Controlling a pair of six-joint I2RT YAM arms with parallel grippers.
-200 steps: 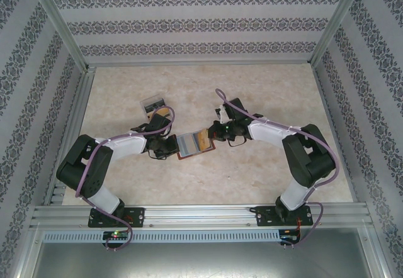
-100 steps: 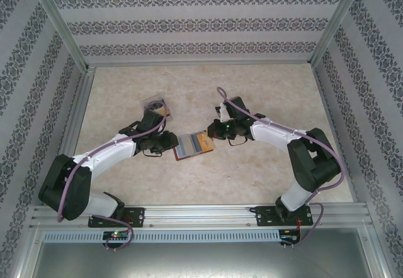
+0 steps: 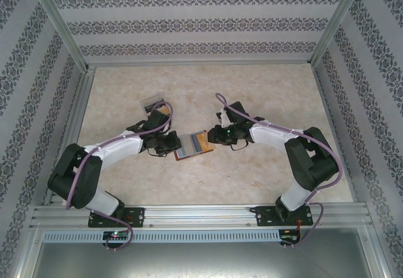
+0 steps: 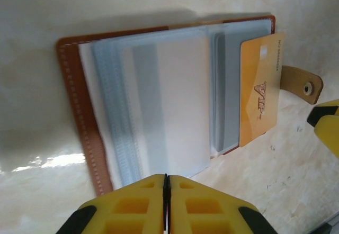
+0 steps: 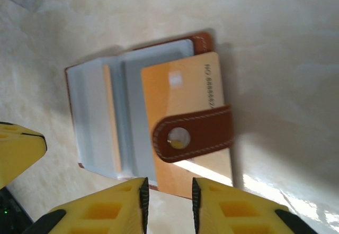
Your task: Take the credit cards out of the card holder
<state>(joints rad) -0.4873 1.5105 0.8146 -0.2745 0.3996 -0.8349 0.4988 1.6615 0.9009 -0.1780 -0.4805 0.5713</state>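
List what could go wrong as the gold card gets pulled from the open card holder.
The snap strap sticks up at the gold card's outer edge, so a pull may snag. The left jaws are shut at the edge of the card holder without a clear hold; the holder might slide with the card. The right jaws, slightly apart beside card and strap, may pinch both.

A pale, marble-patterned tabletop [image 3: 271,89] sits inside walls [image 3: 201,23] papered white with grey ornamental bands. Bare metal posts [image 3: 58,23] rise from the far corners, and a slotted metal rail [image 3: 201,214] runs along the near edge. Soft light leaves a bright glare [image 4: 47,161] on the glossy surface.
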